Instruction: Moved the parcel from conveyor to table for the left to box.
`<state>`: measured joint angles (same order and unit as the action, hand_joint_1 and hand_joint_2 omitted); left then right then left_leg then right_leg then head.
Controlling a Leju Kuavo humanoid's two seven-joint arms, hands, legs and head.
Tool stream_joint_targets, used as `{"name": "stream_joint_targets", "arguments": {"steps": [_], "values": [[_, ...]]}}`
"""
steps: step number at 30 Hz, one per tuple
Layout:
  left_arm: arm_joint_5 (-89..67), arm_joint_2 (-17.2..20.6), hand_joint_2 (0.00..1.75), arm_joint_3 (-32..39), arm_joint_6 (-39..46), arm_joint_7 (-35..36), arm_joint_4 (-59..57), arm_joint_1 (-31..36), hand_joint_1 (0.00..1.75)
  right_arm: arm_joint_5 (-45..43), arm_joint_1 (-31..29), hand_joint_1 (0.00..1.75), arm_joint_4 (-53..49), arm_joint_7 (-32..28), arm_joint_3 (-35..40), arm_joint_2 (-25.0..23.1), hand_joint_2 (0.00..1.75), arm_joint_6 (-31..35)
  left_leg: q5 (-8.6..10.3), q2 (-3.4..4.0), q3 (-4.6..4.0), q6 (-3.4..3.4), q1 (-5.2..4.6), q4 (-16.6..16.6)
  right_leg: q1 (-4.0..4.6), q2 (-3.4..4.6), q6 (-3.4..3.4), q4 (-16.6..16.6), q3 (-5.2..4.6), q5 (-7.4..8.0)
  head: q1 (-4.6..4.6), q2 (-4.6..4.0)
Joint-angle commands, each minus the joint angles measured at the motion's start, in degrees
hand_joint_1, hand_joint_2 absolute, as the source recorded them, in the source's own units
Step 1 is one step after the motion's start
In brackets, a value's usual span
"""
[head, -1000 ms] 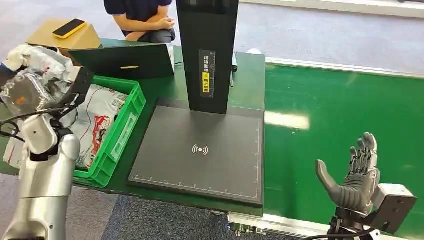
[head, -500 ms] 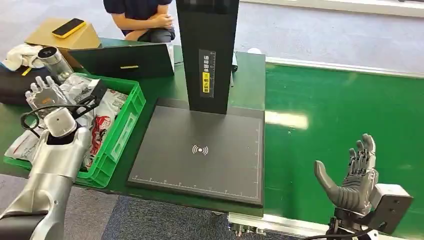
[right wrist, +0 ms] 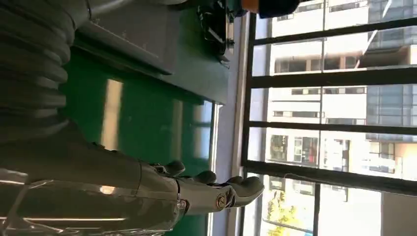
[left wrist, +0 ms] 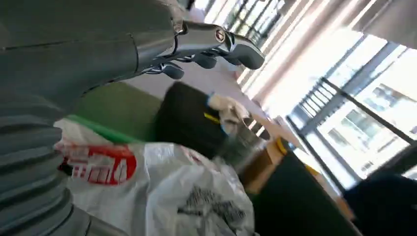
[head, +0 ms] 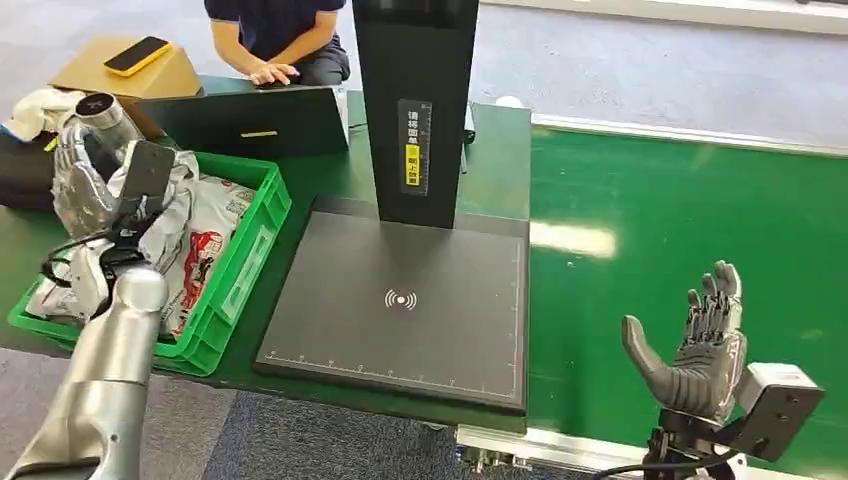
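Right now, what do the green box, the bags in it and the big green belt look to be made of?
The green box looks like rigid moulded plastic: ribbed walls, even colour. The bags in it seem thin glossy plastic film, white with red print, crinkled and shiny. The green belt looks like smooth rubber or PVC, semi-gloss, reflecting window light; which one I cannot tell.

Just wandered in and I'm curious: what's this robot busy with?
It is sorting parcels. Its left robot hand hovers empty over a green plastic crate holding white plastic parcel bags. Its right robot hand waits open above the bare green conveyor belt. The black scanning pad has nothing on it. A person sits behind the table.
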<state>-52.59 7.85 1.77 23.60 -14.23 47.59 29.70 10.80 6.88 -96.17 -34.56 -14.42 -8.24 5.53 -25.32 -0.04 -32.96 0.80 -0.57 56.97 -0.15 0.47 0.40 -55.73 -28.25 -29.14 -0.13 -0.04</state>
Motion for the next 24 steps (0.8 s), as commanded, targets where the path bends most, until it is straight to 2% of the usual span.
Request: {"name": "stream_joint_targets", "arguments": {"steps": [1,7,10,12,16,17,21,22,24], "values": [[17.2,-4.2,1.75,2.9,-7.7,-7.1,15.3,-7.6,0.00,-0.2,-5.2,0.00,6.7,-0.4,4.7,1.2,1.75,2.1,0.00,0.22,0.20,-0.11,0.00,-0.1,-0.02,0.18,0.03,0.1,0.14,0.07,0.00,0.02],[17.5,-3.9,1.75,2.7,-7.8,-6.9,15.4,-7.5,0.00,-0.2,-4.8,0.00,6.4,-0.4,4.7,1.4,1.75,2.1,-0.01,0.03,0.18,-0.14,0.03,-0.1,0.02,-0.01,0.00,0.1,0.18,0.01,-0.02,0.02],[25.6,-5.5,1.75,2.7,-11.7,-8.6,20.0,-10.7,0.00,-0.7,-6.8,0.00,7.3,-0.2,5.1,0.5,1.75,2.2,0.00,0.03,0.14,-0.11,0.01,-0.1,0.00,-0.01,0.01,0.1,0.13,0.01,0.00,0.02],[28.9,-7.3,1.75,2.3,-13.3,-9.5,23.7,-14.0,0.00,-1.2,-8.2,0.00,7.5,-0.1,6.1,-0.4,1.75,2.0,-0.02,0.13,0.17,-0.11,0.00,-0.1,0.00,0.10,0.01,0.1,0.13,0.03,-0.02,0.00],[41.3,-11.1,1.75,0.3,-25.8,-11.9,26.5,-19.7,0.00,1.0,-11.5,0.00,9.5,2.6,10.3,-0.4,1.75,-0.7,-0.03,0.24,0.20,-0.11,-0.03,-0.1,-0.03,0.20,0.03,0.1,0.12,0.03,-0.04,0.00],[38.6,-12.1,1.75,-1.5,-23.9,-12.1,25.8,-21.0,0.00,2.2,-12.2,0.00,11.1,4.0,11.3,-0.6,1.75,-1.4,-0.04,0.32,0.32,-0.11,-0.06,-0.2,-0.07,0.27,0.05,0.2,0.21,0.06,0.04,0.00],[43.4,-17.4,1.75,-5.8,-30.1,-13.8,21.2,-22.7,0.00,4.1,-13.5,0.00,16.8,6.2,14.2,-0.8,1.75,-4.9,0.03,-0.01,0.31,-0.09,-0.04,-0.2,-0.04,-0.05,0.05,0.3,0.33,0.04,-0.02,0.02],[46.2,-18.9,1.75,-5.4,-31.2,-12.8,19.7,-22.5,0.00,2.0,-14.0,0.00,18.1,7.3,14.7,-1.0,1.75,-8.4,0.02,0.09,0.39,-0.14,-0.03,-0.3,-0.05,0.04,0.03,0.3,0.37,0.06,0.00,0.02],[49.1,-20.0,1.75,-6.2,-33.8,-12.4,17.4,-22.3,0.00,3.2,-14.2,0.00,19.0,7.6,15.5,-1.5,1.75,-8.6,0.06,0.02,0.47,-0.15,-0.06,-0.4,-0.08,-0.04,0.05,0.4,0.46,0.09,-0.02,0.00]]}}
